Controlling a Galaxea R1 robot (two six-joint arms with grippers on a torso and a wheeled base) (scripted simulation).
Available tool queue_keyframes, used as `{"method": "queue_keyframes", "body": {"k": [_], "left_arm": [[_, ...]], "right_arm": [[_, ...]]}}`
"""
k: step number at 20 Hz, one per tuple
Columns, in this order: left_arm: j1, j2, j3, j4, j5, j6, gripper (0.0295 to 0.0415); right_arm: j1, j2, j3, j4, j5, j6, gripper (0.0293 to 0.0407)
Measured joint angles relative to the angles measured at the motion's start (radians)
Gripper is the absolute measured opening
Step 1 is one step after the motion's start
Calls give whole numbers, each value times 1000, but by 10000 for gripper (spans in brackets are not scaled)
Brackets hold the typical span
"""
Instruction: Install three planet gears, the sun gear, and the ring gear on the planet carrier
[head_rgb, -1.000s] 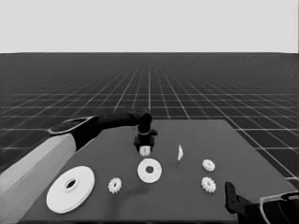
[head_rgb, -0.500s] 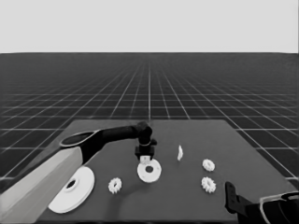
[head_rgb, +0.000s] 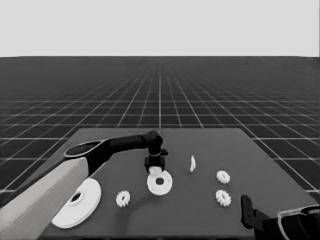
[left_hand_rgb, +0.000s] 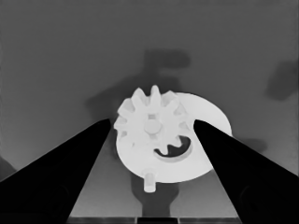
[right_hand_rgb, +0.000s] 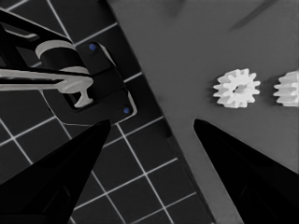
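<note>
The left gripper (head_rgb: 155, 166) hung directly over the smaller round part (head_rgb: 160, 183), its fingers open around a toothed gear (left_hand_rgb: 152, 122) resting on that part. The larger round part (head_rgb: 77, 203) lay well to its left. The right gripper (right_hand_rgb: 149, 154) waited with fingers spread at the table's near right corner.

A thin white piece (head_rgb: 192, 163) lies tilted on the dark worktop (head_rgb: 210, 145), near its middle and a little toward the far side. Around the worktop the floor's pale grid (head_rgb: 160, 95) runs out to the horizon. Past one worktop corner sits dark machinery (right_hand_rgb: 88, 79) with pale bands and two small blue lights.
</note>
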Motion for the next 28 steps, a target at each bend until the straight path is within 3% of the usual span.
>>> {"method": "queue_keyframes", "body": {"k": [3, 10, 11, 12, 14, 20, 21, 23, 28], "left_arm": [[-113, -37, 111, -96, 62, -61, 385], [-143, -39, 120, -125, 73, -66, 385], [-127, -274, 564, -94, 98, -285, 385], [-111, -420, 767, -80, 110, -342, 385], [-96, -544, 912, -66, 114, -357, 385], [-90, -603, 974, -59, 114, -353, 385], [5, -595, 938, 43, 99, -327, 385], [104, -580, 878, 132, 72, -290, 385], [144, -570, 841, 170, 53, -269, 385]], "right_arm": [[0, 0, 0, 0, 0, 0, 385], [0, 0, 0, 0, 0, 0, 385], [0, 0, 0, 0, 0, 0, 385], [0, 0, 0, 0, 0, 0, 385], [0, 0, 0, 0, 0, 0, 385], [0, 0, 0, 0, 0, 0, 385], [0, 0, 0, 0, 0, 0, 385], [0, 0, 0, 0, 0, 0, 385], [0, 0, 0, 0, 0, 0, 385]]}}
